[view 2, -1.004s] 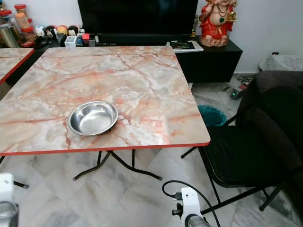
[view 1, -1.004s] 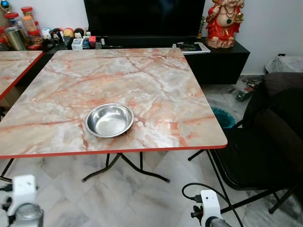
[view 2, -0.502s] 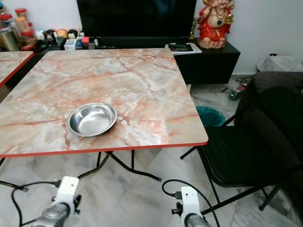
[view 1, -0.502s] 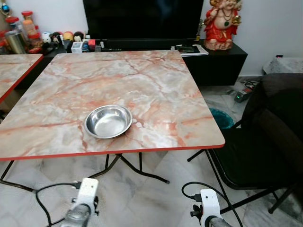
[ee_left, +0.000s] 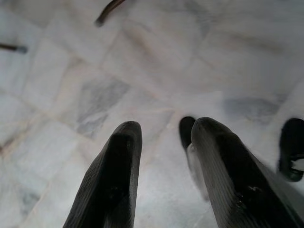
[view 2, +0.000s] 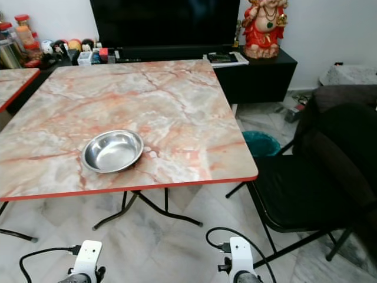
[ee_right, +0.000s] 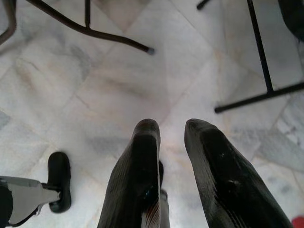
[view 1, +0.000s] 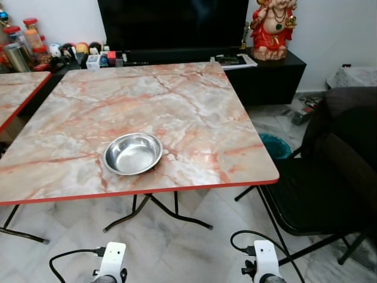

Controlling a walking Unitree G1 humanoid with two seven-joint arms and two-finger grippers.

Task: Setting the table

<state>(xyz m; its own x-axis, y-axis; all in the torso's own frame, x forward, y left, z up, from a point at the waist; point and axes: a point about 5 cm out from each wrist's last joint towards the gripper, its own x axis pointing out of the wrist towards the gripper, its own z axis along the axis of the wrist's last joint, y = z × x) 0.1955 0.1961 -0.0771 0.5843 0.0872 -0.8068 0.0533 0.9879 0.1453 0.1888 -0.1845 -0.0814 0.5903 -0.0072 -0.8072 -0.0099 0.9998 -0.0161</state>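
Observation:
A shiny steel bowl (view 1: pixel 132 153) sits empty on the marble-patterned table (view 1: pixel 194 100), close to its red front edge and left of centre. Both arms hang low in front of the table, their white wrist mounts (view 1: pixel 112 264) (view 1: pixel 263 263) at the bottom of the left eye view. In the left wrist view my left gripper (ee_left: pixel 164 128) points at the tiled floor, its fingers apart and nothing between them. In the right wrist view my right gripper (ee_right: pixel 172 126) also points at the floor, open and holding nothing.
A black folding chair (view 1: pixel 321 188) stands at the table's right side. Under the table are thin black folding legs (view 1: pixel 159 212). A second marble table (view 1: pixel 17 88) is at the left. Behind are a TV (view 1: pixel 171 23), a red figurine (view 1: pixel 272 26), jars (view 1: pixel 23 41) and a teal bin (view 1: pixel 275 146).
My left arm has swung from the bottom left corner toward the middle and dropped lower. The view has shifted a little. The bowl rests in the same place on the table.

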